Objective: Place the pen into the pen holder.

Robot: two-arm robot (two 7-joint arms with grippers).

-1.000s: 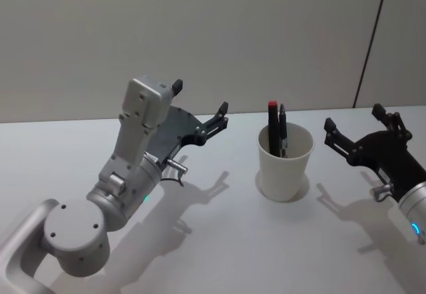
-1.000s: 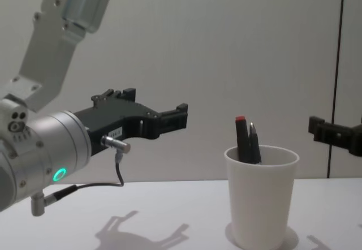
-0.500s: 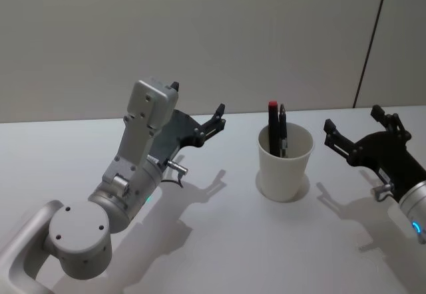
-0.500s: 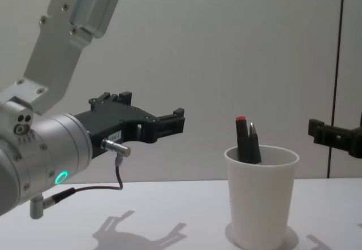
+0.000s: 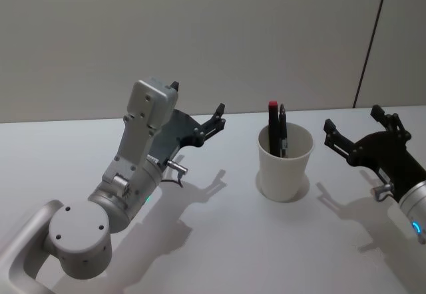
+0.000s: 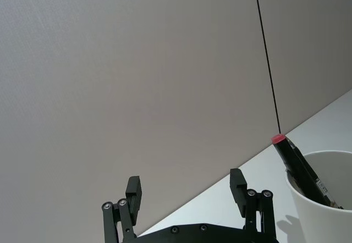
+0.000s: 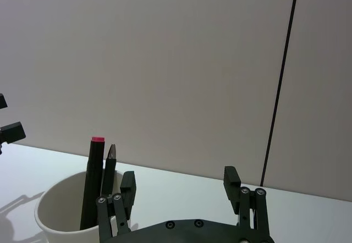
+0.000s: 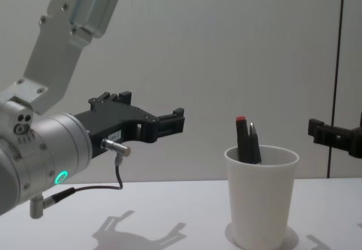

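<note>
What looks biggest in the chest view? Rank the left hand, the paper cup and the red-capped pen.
1. left hand, though nearness to the camera inflates it
2. paper cup
3. red-capped pen, only its top showing above the rim

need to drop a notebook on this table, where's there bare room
Bare tabletop lies in front of the pen holder, between the two arms. The far left strip along the wall is free too. It is tighter beside the cup, with the left end effector and right end effector open on either side.
</note>
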